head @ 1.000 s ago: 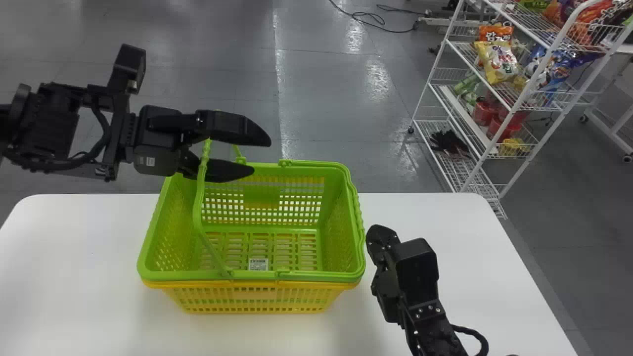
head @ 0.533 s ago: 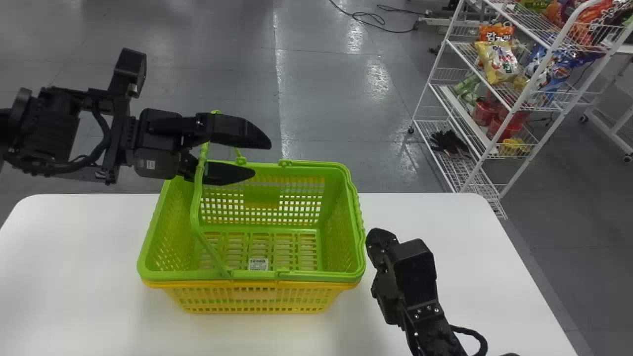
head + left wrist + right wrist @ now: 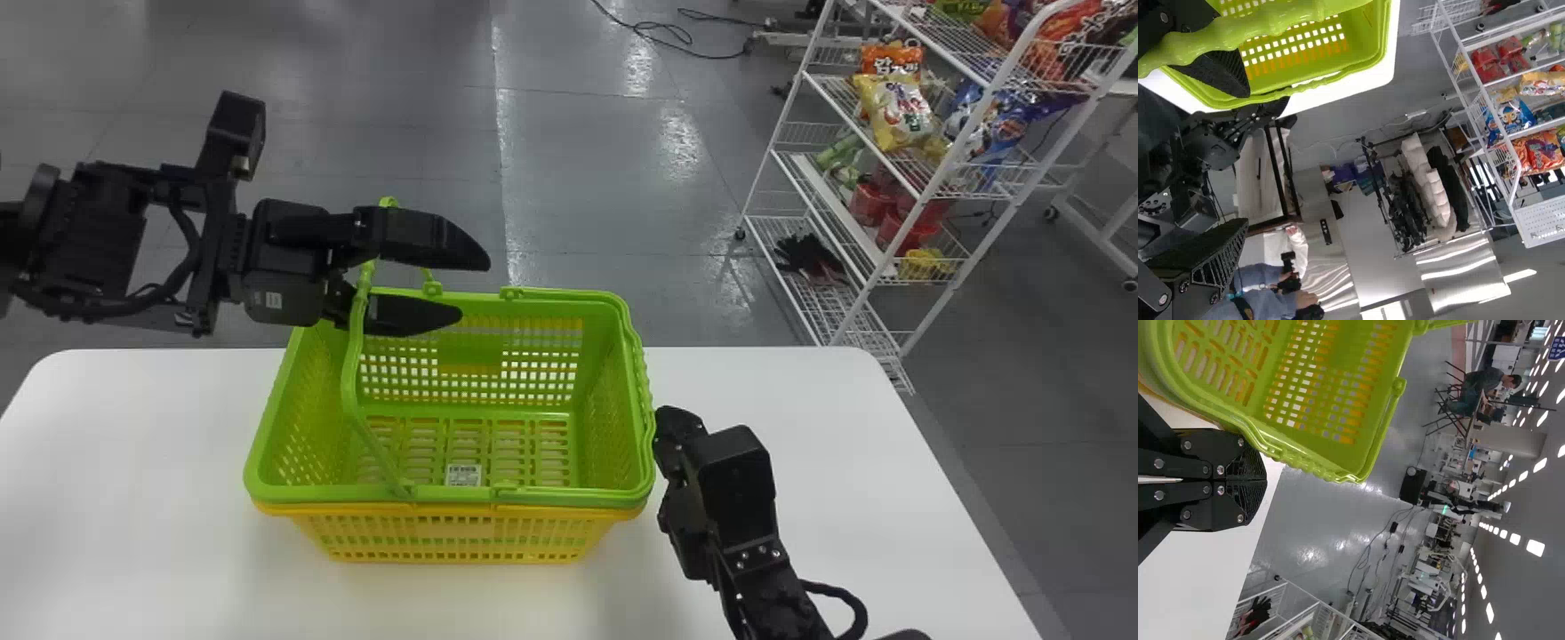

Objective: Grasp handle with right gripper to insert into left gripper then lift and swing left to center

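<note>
Head view finds the left gripper [image 3: 476, 286] spread apart at the raised handle [image 3: 352, 364] of the green basket [image 3: 302, 492], the right gripper [image 3: 669, 427] (its fingers pressed together) just beside that basket's right end.

In the head view, the left pincer [image 3: 473, 289] hides part of the handle [image 3: 352, 364] at ten o'clock, while the green basket [image 3: 613, 409] covers most of the yellow basket [image 3: 453, 544]. The label [image 3: 463, 476] at seven o'clock is too small to read. The edges cut off the left arm [image 3: 102, 236] at nine, the right arm [image 3: 775, 587] at five and the rack [image 3: 925, 195] at two.
</note>
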Available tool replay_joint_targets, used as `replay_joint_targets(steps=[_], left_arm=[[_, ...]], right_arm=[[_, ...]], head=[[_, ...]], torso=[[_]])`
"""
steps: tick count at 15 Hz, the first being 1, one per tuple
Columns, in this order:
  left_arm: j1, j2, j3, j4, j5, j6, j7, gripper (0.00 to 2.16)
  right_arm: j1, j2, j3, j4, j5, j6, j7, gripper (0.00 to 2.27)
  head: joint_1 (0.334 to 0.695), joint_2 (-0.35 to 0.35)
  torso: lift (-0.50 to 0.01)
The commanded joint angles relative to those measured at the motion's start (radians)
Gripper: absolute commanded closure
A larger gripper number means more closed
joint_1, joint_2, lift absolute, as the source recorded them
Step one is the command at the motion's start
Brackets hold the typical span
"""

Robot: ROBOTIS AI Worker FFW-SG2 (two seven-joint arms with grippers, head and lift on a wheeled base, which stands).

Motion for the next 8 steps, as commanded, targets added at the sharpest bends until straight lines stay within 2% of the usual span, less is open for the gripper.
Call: replay_joint_targets(steps=[1, 8], left_arm=[[0.002, 0.003, 0.001, 0.000, 0.010, 0.004, 0.000, 0.16], [0.005, 0.003, -0.001, 0.000, 0.035, 0.004, 0.001, 0.16]], right_arm=[[-0.001, 0.000, -0.002, -0.007, -0.005, 0.000, -0.002, 2.22], [0.007, 0.003, 0.039, -0.084, -0.013, 0.015, -0.011, 2.22]], head=[[0.695, -0.144], [0.695, -0.135]], torso=[[-0.093], [-0.093]])
